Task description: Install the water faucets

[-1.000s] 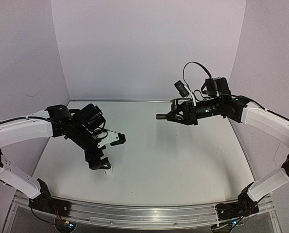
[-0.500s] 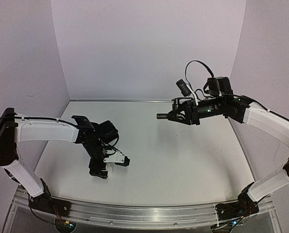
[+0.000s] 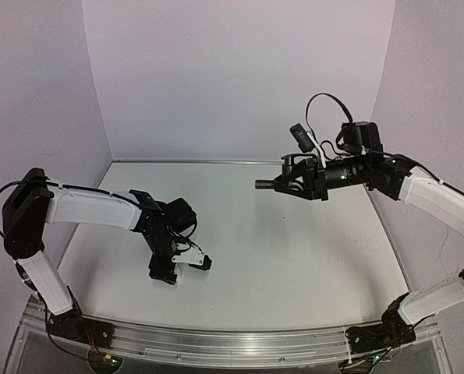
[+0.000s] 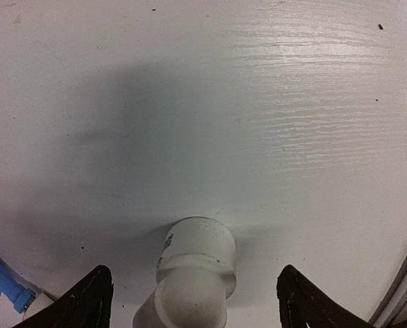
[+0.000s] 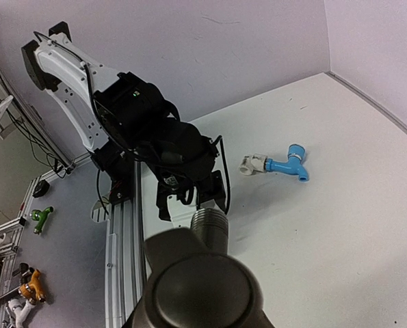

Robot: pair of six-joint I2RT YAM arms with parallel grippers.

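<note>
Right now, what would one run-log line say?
left claw open around white plastic pipe fitting | right claw holding dark grey metal faucet aloft

All 3 views share the table [image 3: 294, 257]: top overhead, left wrist close, right wrist far.

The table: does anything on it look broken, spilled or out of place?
Nothing stands out. The blue faucet lies on its side on the table, a white fitting at its end; no spill or damage shows.

surface: white table [image 3: 294, 257] | lying on it: blue faucet [image 5: 290, 162]; white pipe fitting [image 4: 193, 270] nearby
</note>
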